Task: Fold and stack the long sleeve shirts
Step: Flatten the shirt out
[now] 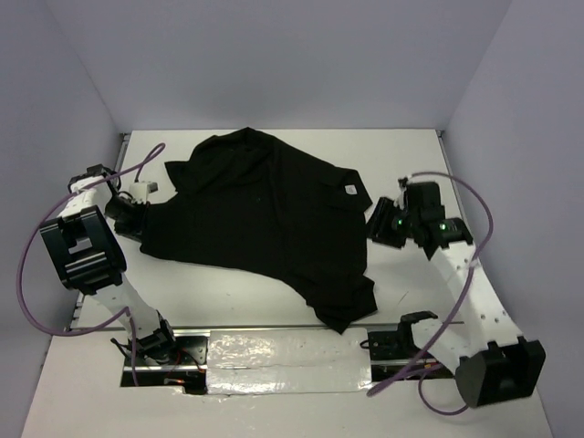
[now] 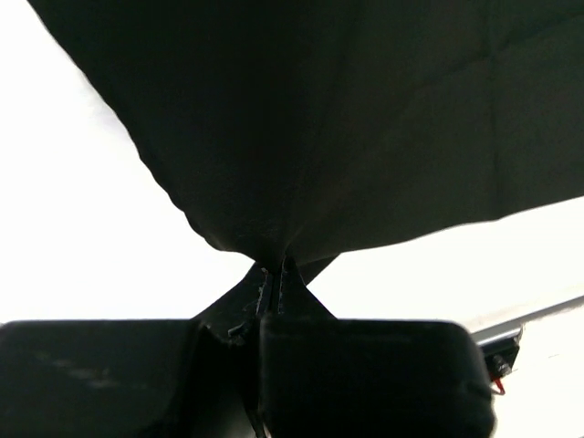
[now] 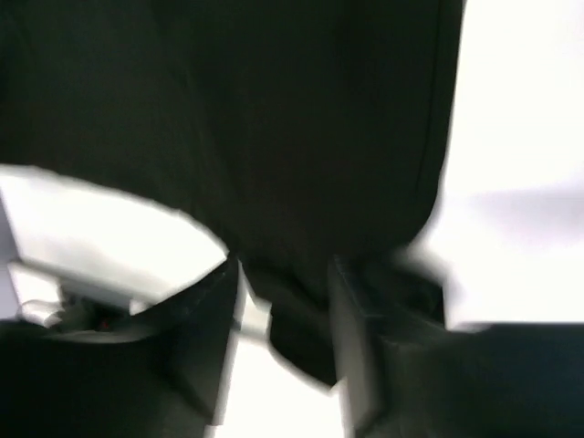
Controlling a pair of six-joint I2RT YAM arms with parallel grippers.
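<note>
**Left end effector (image 1: pixel 128 215) clamped on the shirt (image 1: pixel 265 214), right end effector (image 1: pixel 379 222) parted above the opposite edge**

Over on the left, the left end effector sits low at the shirt's left edge, and the wrist view settles it. Both fingers (image 2: pixel 265 301) are pressed together with a pinch of black fabric caught between the tips. Cloth fans up and away from that point in taut creases. White worktop (image 1: pixel 228 301) shows on either side of the pinch.

Moving to the middle, the black shirt lies spread over the worktop, its bulk running from the far left down towards the near right. One lobe reaches towards the worktop's far edge. A bunched, folded-over end lies at the near right, close to the shiny strip (image 1: pixel 283 360) along the near edge. The small white neck label (image 1: pixel 349 190) faces up, on the right-hand part of the cloth.

And on the right, the right end effector is well above the worktop by the shirt's right edge, near that label. Its wrist view is blurred, but the fingers (image 3: pixel 214 310) stand clearly apart, with black fabric lying well below the gap between them. A sliver of bright worktop shows between the left-hand finger and the cloth, so there is no squeeze on it.
</note>
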